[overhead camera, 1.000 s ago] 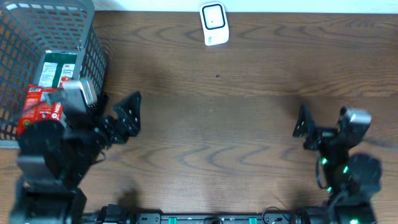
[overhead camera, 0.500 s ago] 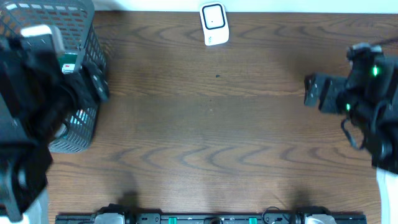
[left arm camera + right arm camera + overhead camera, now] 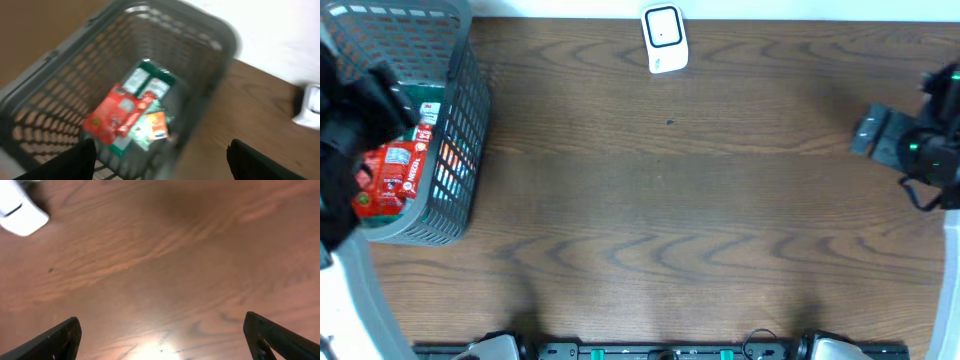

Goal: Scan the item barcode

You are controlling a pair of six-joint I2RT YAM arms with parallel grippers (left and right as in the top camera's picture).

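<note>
Left gripper (image 3: 162, 161) wide and empty above the grey mesh basket (image 3: 462, 150), right gripper (image 3: 162, 339) wide and empty over the table (image 3: 670, 220); red packet (image 3: 114, 114) lies in the basket unpicked, white scanner (image 3: 663, 38) at the far edge unused, so the task looks barely begun.

grey mesh basket (image 3: 470, 105), red packet (image 3: 388, 178), white scanner (image 3: 663, 38)

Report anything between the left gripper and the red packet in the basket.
Nothing visible covers the flat red packet: it lies on top of green packets in the grey mesh basket. The open left gripper looks in from above; only the basket walls ring it.
</note>
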